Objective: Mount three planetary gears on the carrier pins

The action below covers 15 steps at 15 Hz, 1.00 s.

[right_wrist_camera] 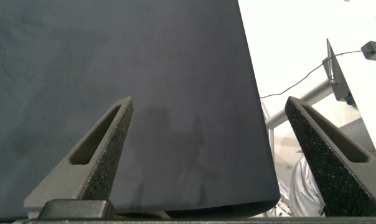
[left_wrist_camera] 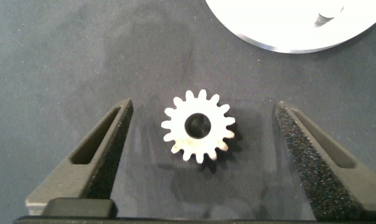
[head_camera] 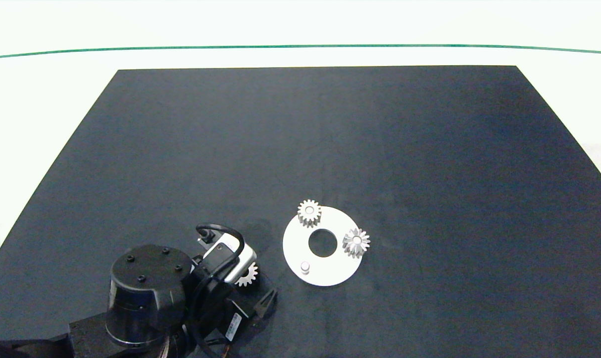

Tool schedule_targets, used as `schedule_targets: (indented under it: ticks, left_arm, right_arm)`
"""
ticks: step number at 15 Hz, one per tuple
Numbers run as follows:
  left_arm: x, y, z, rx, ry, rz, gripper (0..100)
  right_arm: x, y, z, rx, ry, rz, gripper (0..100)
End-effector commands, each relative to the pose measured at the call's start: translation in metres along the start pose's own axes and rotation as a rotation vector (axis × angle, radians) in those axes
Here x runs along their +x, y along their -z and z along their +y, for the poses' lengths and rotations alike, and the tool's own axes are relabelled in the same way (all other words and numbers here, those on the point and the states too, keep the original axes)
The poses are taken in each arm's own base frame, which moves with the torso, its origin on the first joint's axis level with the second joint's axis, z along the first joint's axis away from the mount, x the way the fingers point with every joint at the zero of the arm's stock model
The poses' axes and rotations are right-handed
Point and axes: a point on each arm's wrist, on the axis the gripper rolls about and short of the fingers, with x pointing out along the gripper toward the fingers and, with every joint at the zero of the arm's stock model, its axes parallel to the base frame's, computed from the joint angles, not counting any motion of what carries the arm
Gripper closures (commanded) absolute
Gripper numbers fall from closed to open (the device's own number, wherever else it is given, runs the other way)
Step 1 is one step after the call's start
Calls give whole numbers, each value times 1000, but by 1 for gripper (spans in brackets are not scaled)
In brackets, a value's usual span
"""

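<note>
Above loose gear (left_wrist_camera: 198, 126), spread left tool (left_wrist_camera: 200, 134)

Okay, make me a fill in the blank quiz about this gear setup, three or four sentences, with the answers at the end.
1. On the white carrier disc, ____ of the three pins already carry a gear.
2. The loose gear lies flat on the black mat between the fingers of the ____ tool.
3. That tool's fingers are ____, not touching the gear.
4. The bare pin is the one nearest the ____ arm.

Answers: two; left; open; left
</note>
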Motion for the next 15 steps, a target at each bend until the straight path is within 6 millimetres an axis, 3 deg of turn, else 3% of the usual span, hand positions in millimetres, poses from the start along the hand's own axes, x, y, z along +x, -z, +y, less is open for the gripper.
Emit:
schedule_targets:
  ticks: [1, 15]
  left_arm:
    - [1, 1, 0, 2, 3, 3, 14]
    - [2, 3, 5, -3, 47, 2, 42]
  right_arm:
    - [0, 1, 0, -2, 0, 2, 0]
    - [1, 6, 1, -7, -7, 11, 0]
